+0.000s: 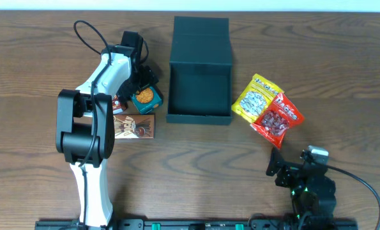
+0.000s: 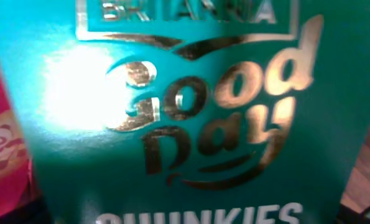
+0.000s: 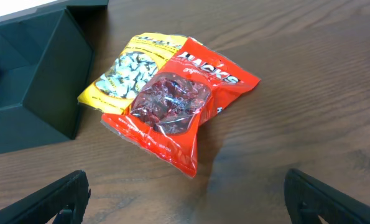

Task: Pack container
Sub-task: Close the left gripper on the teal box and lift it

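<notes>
Your left gripper point(image 1: 142, 83), grip hidden from view, hovers close over the small teal cardboard cookie box point(image 1: 145, 97), just left of the dark teal-green square cardboard container point(image 1: 200, 117).

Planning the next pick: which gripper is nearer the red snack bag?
Right. The right gripper sits just short of the red snack bag, open and facing it. The left gripper is beyond the container, down over the teal cookie box.
</notes>
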